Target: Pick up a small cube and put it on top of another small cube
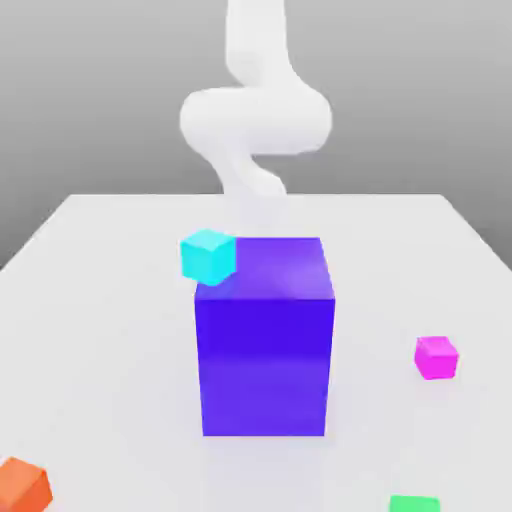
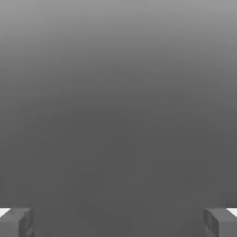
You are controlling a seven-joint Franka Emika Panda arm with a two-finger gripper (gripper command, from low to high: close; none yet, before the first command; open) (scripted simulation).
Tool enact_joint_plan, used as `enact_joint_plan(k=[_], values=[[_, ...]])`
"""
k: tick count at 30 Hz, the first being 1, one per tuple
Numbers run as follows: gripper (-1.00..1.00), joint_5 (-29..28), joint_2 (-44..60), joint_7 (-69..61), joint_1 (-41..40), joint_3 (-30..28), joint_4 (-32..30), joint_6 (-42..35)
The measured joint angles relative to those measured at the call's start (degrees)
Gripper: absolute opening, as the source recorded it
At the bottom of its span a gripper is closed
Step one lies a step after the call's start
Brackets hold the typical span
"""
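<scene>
Green cube nearest — magenta cube [image 1: 437, 358] right of the blue-violet block [image 1: 265, 365].

Ext. view bright, shadows v. faint; hand view dim, darker lower down.

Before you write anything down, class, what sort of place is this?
Probably a simulated robot workspace: a white jointed robot arm, a plain white flat tabletop and a glossy blue-violet block suggest it.
</scene>
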Motion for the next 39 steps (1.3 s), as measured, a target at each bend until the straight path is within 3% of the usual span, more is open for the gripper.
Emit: enact_joint_plan(k=[15,20,27,28,35,39], values=[[0.0,0.26,32.02,-31.89,23.64,9.16,-19.36,21.15],[0.0,-2.25,42.52,-39.99,30.24,13.24,-25.35,28.06],[0.0,-12.47,57.12,-34.03,37.89,3.9,-23.71,39.34],[-1.0,-12.89,58.3,-33.69,38.85,2.85,-23.47,40.3],[-1.0,-12.91,58.16,-33.62,38.94,2.79,-23.51,40.12],[-1.0,-7.74,51.12,-37.58,35.34,7.63,-24.99,34.54]])
